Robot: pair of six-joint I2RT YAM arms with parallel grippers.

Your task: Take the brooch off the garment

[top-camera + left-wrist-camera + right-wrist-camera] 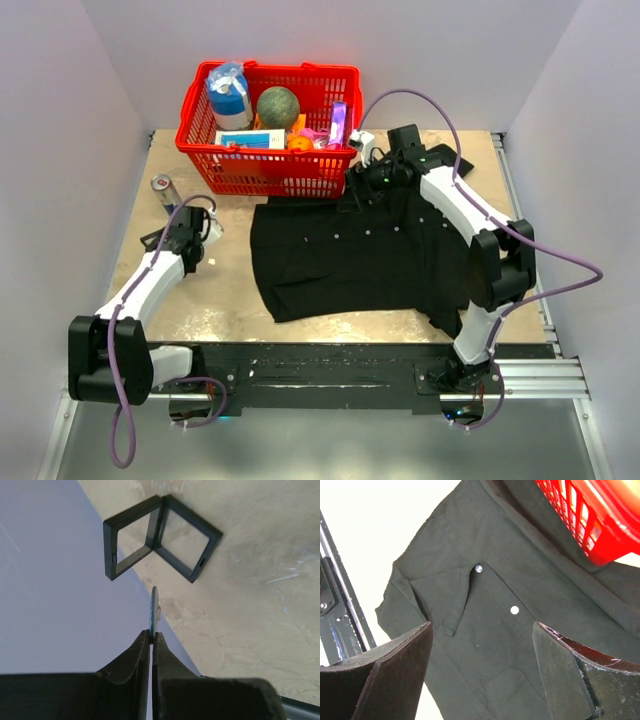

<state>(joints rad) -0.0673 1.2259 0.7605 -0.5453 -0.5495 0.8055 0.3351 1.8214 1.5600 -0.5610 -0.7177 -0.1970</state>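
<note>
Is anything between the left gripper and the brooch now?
Nothing visible does. The left gripper is shut on the brooch, which it holds edge-on, apart from the shirt.

arms [150, 285] [455, 200]: white links, black joints | cables [560, 265]: purple | end effectors [151, 637] [481, 630]: black

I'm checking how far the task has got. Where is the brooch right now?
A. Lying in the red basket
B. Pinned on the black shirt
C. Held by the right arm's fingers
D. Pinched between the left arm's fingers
D: in the left wrist view, the left arm's fingers are closed on the thin silvery brooch, seen edge-on above the table.
</note>
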